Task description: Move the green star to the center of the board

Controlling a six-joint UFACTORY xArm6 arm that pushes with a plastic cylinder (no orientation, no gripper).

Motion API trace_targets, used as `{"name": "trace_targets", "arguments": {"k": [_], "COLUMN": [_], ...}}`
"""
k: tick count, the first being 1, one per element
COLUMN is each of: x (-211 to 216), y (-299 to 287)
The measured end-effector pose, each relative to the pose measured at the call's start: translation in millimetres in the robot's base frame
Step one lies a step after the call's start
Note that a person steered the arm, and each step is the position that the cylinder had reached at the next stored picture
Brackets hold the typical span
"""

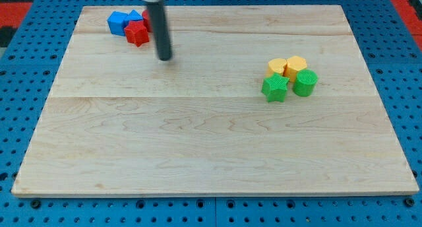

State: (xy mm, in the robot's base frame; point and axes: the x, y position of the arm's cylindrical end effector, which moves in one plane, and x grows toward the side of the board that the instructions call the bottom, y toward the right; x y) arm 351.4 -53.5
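Observation:
The green star [274, 88] lies on the wooden board [211, 141] at the view's right, a little above mid-height. It touches a green round block [304, 82] on its right and a yellow block [277, 66] above it. A second yellow block [296, 65] sits beside that one. My tip [164, 57] is on the board at the view's upper left, far to the left of the green star and just right of the red and blue blocks.
A red star [137, 33] and blue blocks [120, 22] cluster at the board's top left corner, with another red block partly hidden behind the rod. A blue pegboard surface [26, 68] surrounds the board.

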Motion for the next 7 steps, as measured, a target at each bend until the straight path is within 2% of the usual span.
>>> {"name": "trace_targets", "arguments": {"k": [1, 2, 3, 4, 6, 7], "x": [45, 114, 118, 113, 68, 58], "y": [45, 62, 164, 235, 172, 140]}}
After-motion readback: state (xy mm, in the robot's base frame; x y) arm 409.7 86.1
